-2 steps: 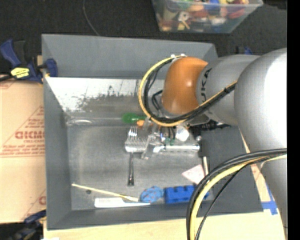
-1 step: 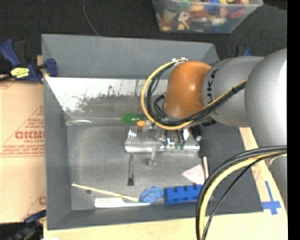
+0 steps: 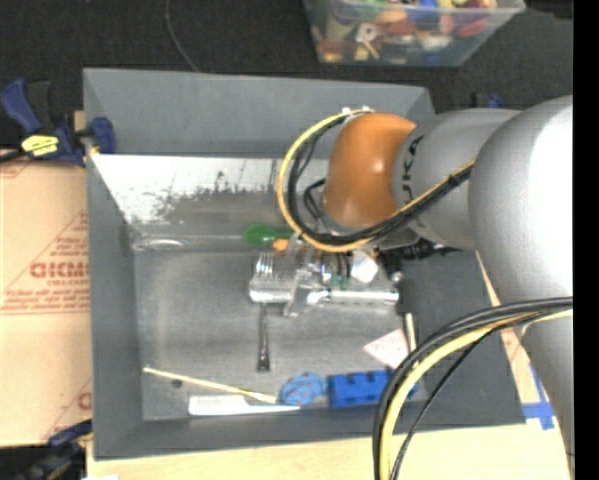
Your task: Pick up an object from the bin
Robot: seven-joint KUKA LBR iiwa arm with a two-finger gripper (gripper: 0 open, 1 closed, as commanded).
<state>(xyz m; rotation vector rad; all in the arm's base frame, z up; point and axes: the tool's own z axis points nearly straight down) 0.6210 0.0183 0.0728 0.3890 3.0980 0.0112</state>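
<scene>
Down in the middle of the grey bin [image 3: 111, 298] sits the gripper [image 3: 301, 286], a silvery block of metal at the end of the arm [image 3: 499, 188], which comes in from the right. Its wrist is capped by a rounded orange cover [image 3: 364, 168] and ringed by black and yellow cables [image 3: 287, 183]. Whether the gripper is open or closed I cannot tell, as its metal body hides the part that would show it, and nothing can be seen held in it. The thing closest to it is a thin grey utensil [image 3: 264, 340] that looks like a fork. What seem to be its tines lie right at the gripper's left end, and its dark handle runs straight toward the near wall over the bare floor. Just behind the gripper, by the back wall, lies a small green piece [image 3: 258, 236] with an orange tip. Along the near wall, well apart from the gripper, a blue block [image 3: 359, 388] lies just beside a rounded blue lump [image 3: 303, 389]. Left of them are a thin pale stick [image 3: 204, 383] and a flat white strip [image 3: 219, 404]. A pinkish card [image 3: 389, 348] lies near the right wall, between the gripper and the blue block
</scene>
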